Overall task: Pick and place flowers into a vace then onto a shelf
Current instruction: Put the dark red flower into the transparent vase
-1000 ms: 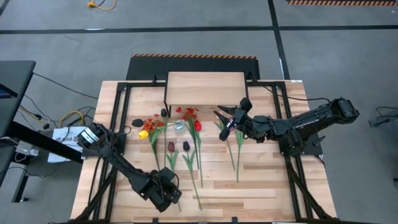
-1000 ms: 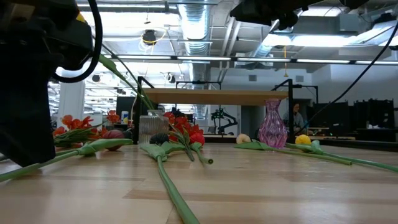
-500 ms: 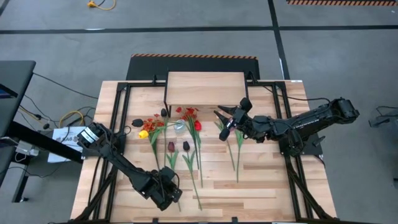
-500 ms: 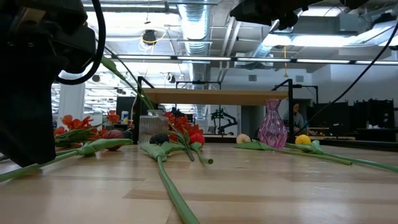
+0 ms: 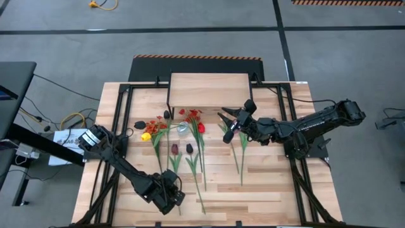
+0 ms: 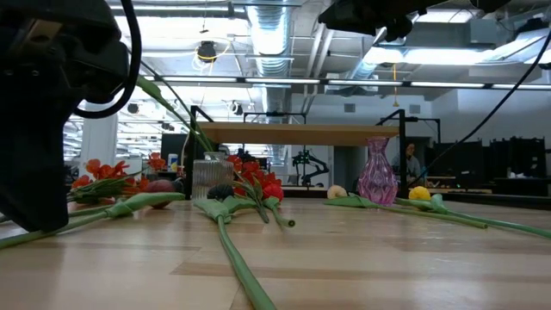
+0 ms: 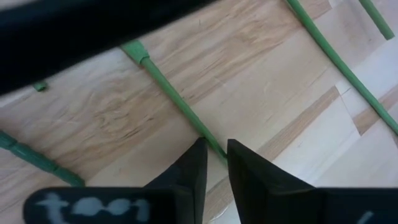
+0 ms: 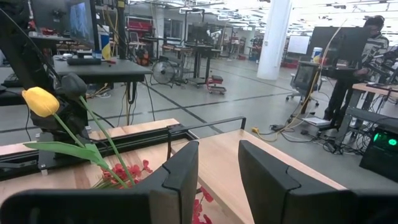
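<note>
Several flowers lie on the slatted table, among them two dark maroon tulips (image 5: 181, 149) and red ones (image 5: 195, 120). Near the front edge my left gripper (image 7: 216, 146) points down, shut on a green flower stem (image 7: 168, 87) that lies on the wood. A yellow tulip (image 8: 40, 101) leans out of a clear glass (image 6: 207, 178). A pink vase (image 6: 376, 172) stands on the table in front of the shelf (image 5: 209, 88). My right gripper (image 8: 217, 146) hangs level, high above the table's middle, open with nothing between its fingers. My left gripper pinches a bare stretch of the green stem (image 7: 200, 129) between its two fingertips (image 7: 194, 163). The fingers come from above, slanting down, and stand across the stem. The stem lies flat on the table on both sides of the hold.
More long stems (image 5: 242, 149) lie right of the middle, and orange sprays (image 5: 155, 125) at the left. A second stem (image 7: 336, 56) runs close beside the left gripper. The black frame rails (image 5: 297, 171) edge the table. A person (image 8: 354, 62) stands far off in the room.
</note>
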{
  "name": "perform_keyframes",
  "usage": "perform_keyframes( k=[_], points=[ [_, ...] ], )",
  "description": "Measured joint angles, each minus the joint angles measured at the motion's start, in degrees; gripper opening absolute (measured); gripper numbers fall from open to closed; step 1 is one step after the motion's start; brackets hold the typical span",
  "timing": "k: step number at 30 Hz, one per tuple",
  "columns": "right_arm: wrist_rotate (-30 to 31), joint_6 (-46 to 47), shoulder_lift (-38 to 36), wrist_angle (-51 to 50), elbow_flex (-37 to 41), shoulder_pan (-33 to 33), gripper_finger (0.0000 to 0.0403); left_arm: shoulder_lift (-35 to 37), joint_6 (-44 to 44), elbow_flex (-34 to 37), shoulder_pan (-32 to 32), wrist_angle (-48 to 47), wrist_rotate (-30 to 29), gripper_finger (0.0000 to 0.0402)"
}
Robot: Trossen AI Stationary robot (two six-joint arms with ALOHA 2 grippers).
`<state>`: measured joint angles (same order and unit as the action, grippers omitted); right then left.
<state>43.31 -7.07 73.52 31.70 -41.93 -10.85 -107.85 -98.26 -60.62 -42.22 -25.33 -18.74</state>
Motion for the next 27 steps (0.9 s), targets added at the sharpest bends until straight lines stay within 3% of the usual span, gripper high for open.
perform_keyframes(
  k=[7,16,27],
  points=[
    [0.0,-0.02,0.0,0.0,0.0,-0.01,0.0108,-0.24,-1.27,-0.99,-1.43,-0.62,-1.14,0.0044],
    [0.0,0.0,0.0,0.02,0.0,-0.02,0.0108,-0.39,-2.64,-2.58,-3.96,-0.57,-0.9,0.0006],
    [-0.01,0.0,0.0,0.04,0.0,-0.02,0.0108,-0.31,-5.82,-2.6,-5.5,-0.74,-3.79,0.0015]
  ],
)
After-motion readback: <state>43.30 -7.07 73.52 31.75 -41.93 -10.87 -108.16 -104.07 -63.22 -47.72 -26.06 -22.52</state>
